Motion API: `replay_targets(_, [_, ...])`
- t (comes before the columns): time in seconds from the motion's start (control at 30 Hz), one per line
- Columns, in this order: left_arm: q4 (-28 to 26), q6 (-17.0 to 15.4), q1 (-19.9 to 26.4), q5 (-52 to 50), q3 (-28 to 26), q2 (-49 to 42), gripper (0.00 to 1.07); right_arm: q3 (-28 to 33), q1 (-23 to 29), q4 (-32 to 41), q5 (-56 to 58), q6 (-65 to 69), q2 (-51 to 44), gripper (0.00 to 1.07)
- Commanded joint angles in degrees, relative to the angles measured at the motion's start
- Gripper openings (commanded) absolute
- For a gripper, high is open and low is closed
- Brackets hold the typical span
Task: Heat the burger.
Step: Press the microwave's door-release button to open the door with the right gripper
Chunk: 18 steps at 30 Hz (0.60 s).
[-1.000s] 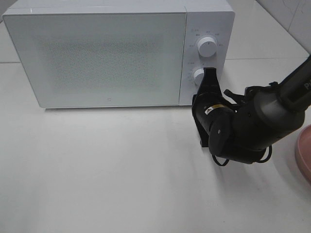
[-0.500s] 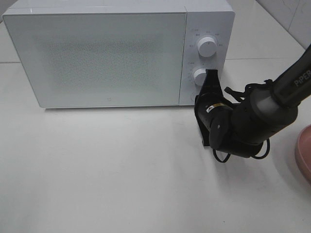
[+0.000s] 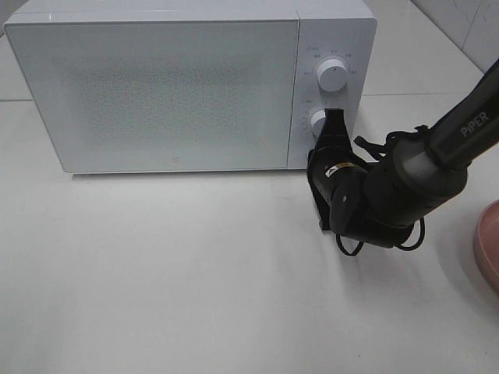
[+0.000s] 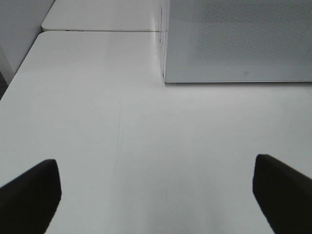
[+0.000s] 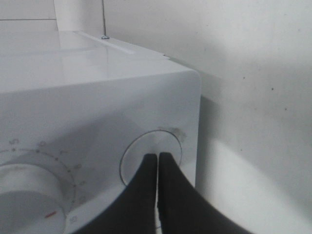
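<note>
The burger is out of view in every frame. The white microwave (image 3: 171, 86) stands at the back of the table with its door closed. My right gripper (image 3: 335, 118) is shut, and its tips sit against the control panel just beside the lower knob (image 3: 317, 121). In the right wrist view the shut right gripper (image 5: 157, 158) presses on a flat round button (image 5: 170, 141), with a dial knob (image 5: 24, 195) beside it. My left gripper (image 4: 156, 195) is open above bare table with nothing between its fingers (image 4: 29, 195), facing the microwave's (image 4: 239, 39) front corner.
A pink plate (image 3: 487, 241) shows at the right edge of the table. An upper knob (image 3: 333, 75) sits above the lower one on the panel. The right arm's black wrist (image 3: 390, 195) lies low over the table in front of the panel.
The right arm has edged a little to the left and in toward the control panel, its gripper staying shut. Nothing else moved.
</note>
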Motion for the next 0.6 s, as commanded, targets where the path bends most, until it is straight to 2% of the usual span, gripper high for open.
replay_targets(0.03, [-0.17, 0.00, 0.17, -0.92, 0.11, -1.09, 1.00, -0.46, -0.97, 0.17, -1.72, -0.52, -0.06, 0.00])
replay_targets(0.6, [-0.17, 0.00, 0.17, -0.92, 0.11, -1.09, 1.00, -3.90, -1.15, 1.03, -3.84, -1.09, -0.06, 0.00])
